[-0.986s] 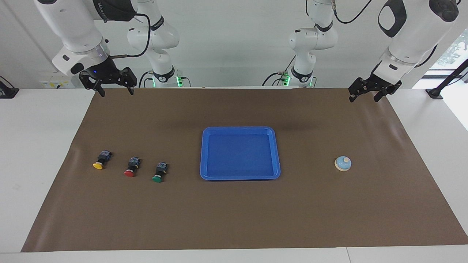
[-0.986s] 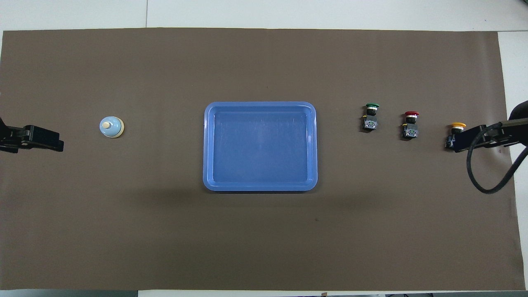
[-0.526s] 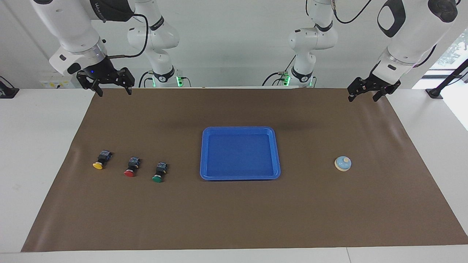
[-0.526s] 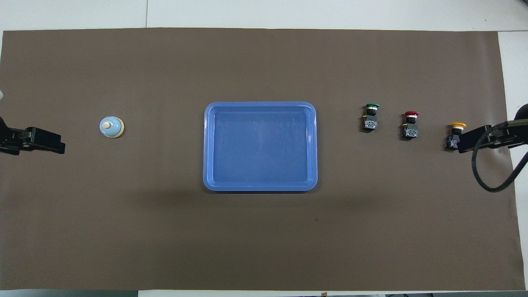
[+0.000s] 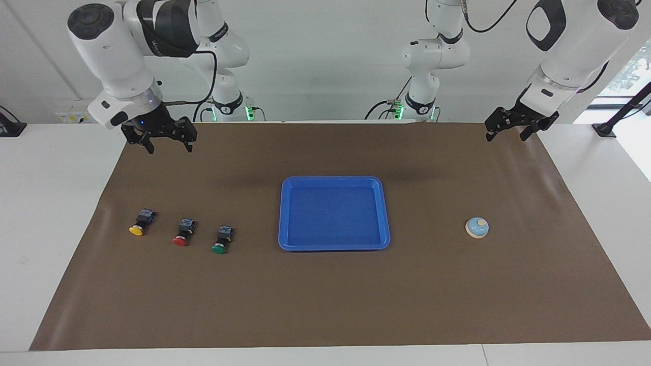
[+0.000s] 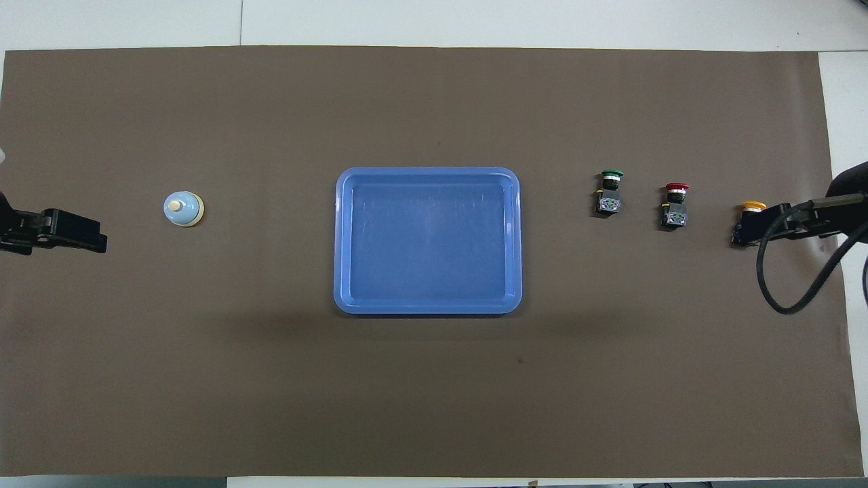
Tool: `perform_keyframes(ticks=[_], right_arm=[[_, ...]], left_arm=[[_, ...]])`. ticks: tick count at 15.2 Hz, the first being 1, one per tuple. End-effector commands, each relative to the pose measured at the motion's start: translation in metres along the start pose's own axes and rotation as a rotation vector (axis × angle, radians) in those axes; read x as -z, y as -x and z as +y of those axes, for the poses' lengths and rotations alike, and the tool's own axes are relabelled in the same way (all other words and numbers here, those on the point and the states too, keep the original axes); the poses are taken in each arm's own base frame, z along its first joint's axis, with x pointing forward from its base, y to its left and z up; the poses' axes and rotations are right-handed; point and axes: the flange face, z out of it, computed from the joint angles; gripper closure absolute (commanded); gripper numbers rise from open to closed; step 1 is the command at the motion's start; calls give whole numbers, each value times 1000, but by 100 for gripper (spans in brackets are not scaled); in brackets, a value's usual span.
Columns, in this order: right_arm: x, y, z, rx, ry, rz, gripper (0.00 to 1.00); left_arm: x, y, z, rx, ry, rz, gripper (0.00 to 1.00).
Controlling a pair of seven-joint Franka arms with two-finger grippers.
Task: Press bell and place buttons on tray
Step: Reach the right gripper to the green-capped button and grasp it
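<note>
Brown matting covers the white table in the facing view, where the tray sits bare at centre. Three buttons lie on their sides in a row toward the right arm's end: yellow, red and green. The bell stands alone toward the left arm's end. The right gripper hangs spread and empty raised above the yellow button. The left gripper, likewise spread and carrying nothing, waits over the mat's edge by its base. Nothing is yet pressed or placed.

Seen from overhead, the tray again holds nothing, with the bell beside it on one end and green, red and yellow on the other. The right gripper partly covers yellow from above, though it is still raised; the left gripper shows at the frame's edge. The likely risks: round-capped buttons on their sides may roll or twist out of a pinch, and an off-centre push could slide the light bell instead of ringing it.
</note>
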Motion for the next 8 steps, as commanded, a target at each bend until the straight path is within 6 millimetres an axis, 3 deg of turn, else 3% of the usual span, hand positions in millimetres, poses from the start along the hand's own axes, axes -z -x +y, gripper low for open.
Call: perform_keyframes(ticks=[1,4,8], right_arm=[[-44,-24,-18,-19,8,1,0],[-102,-55,-36,-34,8,31,0],[-166,-59,-44,-26,-2,105,0]], left_arm=[[8,2,-6,13,7,4,0],[7,2,-2,5,6,4,0],[7,2,-4,8,6,4,0]])
